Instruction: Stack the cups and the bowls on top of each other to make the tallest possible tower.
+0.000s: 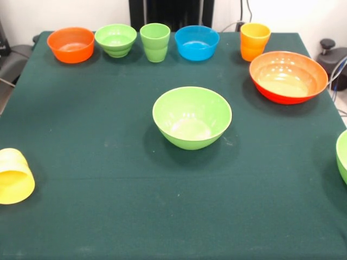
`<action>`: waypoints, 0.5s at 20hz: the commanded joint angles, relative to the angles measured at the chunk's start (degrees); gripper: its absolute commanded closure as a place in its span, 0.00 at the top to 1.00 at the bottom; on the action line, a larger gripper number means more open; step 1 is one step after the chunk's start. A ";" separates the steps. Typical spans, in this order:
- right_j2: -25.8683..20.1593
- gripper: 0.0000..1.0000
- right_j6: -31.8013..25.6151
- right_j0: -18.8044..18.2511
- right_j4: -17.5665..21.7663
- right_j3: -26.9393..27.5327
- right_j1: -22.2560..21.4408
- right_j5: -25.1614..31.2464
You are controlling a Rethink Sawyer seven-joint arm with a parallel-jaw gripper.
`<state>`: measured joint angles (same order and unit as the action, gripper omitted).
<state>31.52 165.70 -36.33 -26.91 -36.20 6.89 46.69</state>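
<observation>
A large glossy light green plastic bowl (192, 116) sits mid-table; small bowls and upright cups line the edge behind it, a yellow plastic cup (14, 176) lies tipped at its left. Gripper unseen.

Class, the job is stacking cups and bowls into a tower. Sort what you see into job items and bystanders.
Job items: small orange bowl, small green bowl, green cup, blue bowl, orange cup, large orange-red bowl, large green bowl, tipped yellow cup, green bowl at the right edge.

Bystanders: green tablecloth.
</observation>
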 commanded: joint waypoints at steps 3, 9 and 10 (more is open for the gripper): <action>-1.87 0.00 -7.93 -1.35 -0.11 20.20 11.15 7.72; 8.94 0.00 -9.73 -6.22 -8.33 31.08 17.35 10.53; 12.26 0.00 -9.92 -7.19 -11.32 32.66 18.42 10.60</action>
<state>36.52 165.70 -40.03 -31.83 -16.99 18.87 49.35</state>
